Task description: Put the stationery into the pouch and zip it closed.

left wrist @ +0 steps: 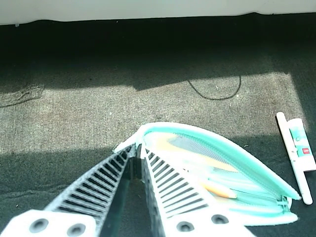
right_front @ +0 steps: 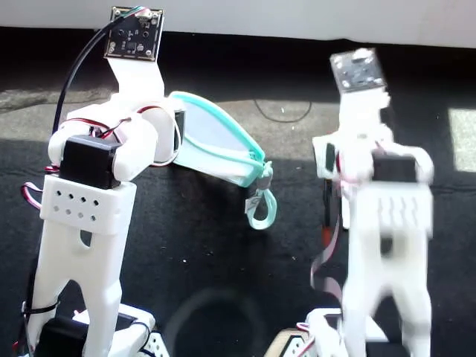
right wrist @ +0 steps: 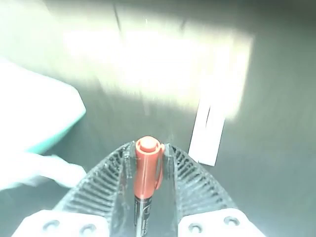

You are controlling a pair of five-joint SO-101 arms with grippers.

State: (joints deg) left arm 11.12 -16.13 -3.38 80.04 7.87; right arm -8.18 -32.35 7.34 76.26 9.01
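A see-through pouch (right_front: 219,145) with a teal zip rim lies on the dark mat, its mouth open and its zip pull strap (right_front: 262,208) hanging toward the front. My left gripper (left wrist: 137,148) is shut on the pouch's (left wrist: 217,168) rim at one end. Several pens, one of them orange (left wrist: 219,189), lie inside. My right gripper (right wrist: 148,146) is shut on a marker with a red cap (right wrist: 147,168), held above the mat to the right of the pouch (right wrist: 39,123). In the high view the marker (right_front: 325,223) shows beside the right arm.
Two white stationery pieces (left wrist: 297,153) lie on the mat to the right of the pouch; a white piece (right wrist: 207,133) also lies beyond the right gripper. A thin loop of thread (right_front: 282,111) lies behind the pouch. A white wall borders the far edge.
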